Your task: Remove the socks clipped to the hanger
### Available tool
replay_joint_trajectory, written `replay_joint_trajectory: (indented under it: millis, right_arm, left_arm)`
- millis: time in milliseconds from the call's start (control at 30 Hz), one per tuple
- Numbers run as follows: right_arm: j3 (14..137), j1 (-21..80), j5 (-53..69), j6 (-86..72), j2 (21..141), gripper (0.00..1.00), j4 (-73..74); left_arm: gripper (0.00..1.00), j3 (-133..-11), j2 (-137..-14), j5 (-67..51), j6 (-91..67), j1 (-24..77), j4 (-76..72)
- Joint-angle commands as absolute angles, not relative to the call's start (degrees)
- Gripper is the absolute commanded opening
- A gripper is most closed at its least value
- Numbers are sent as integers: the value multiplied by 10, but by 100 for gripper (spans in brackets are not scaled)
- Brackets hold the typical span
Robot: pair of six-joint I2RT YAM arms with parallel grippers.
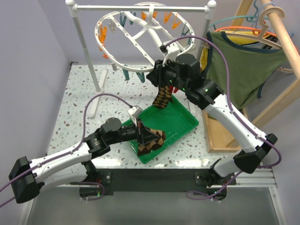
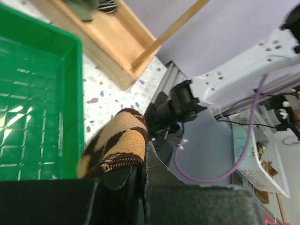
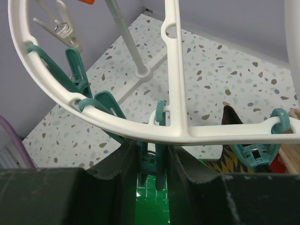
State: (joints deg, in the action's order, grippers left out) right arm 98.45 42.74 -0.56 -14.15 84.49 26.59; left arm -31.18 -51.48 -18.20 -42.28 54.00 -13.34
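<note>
Right wrist view: right gripper (image 3: pixel 151 171) pinches a teal clothespin (image 3: pixel 157 154), likely having released the checkered sock that the left gripper (image 2: pixel 139 176) clamps.

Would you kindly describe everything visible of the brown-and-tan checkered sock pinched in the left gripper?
The brown-and-tan diamond-checkered fabric sock looks soft and knitted, with a stitched hem. It is bunched up, pinched near that hem by the shut left gripper, and sits over the near corner of the green plastic tray.
</note>
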Motion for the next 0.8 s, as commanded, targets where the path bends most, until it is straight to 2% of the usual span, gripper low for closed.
replay_joint_trajectory:
  millis: [0, 267, 667, 733, 767]
  right_arm:
    - [984, 430, -8, -150, 829, 0, 255]
    - [983, 430, -9, -152, 823, 0, 255]
    - [968, 430, -4, -156, 817, 0, 247]
    - [963, 430, -2, -158, 816, 0, 243]
    - [968, 429, -2, -160, 817, 0, 245]
  left_arm:
    - [0, -375, -557, -129, -389, 538, -57]
    - [0, -427, -619, -79, -341, 537, -8]
    - [0, -413, -657, -19, -322, 537, 15]
    - [4, -410, -657, -20, -323, 537, 14]
    - [13, -407, -655, -18, -327, 537, 15]
